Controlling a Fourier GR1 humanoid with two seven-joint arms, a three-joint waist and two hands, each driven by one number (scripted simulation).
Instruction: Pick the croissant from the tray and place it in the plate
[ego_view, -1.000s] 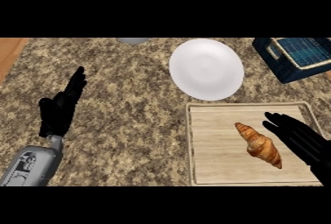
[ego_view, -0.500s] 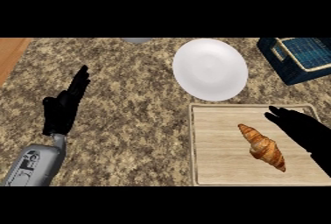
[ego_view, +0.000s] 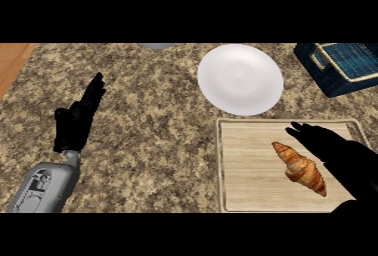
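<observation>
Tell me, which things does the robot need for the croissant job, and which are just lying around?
Needed: croissant, wooden tray, white plate, right robot hand.
Just lying about: blue basket, grey thing at the top edge, left robot hand, resting open.

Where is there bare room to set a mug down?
The widest bare stretch of speckled stone counter lies between the open black left hand and the light wooden tray. The round white plate holds nothing. The right is crowded: golden croissant, black right hand over the tray, dark blue basket.
</observation>
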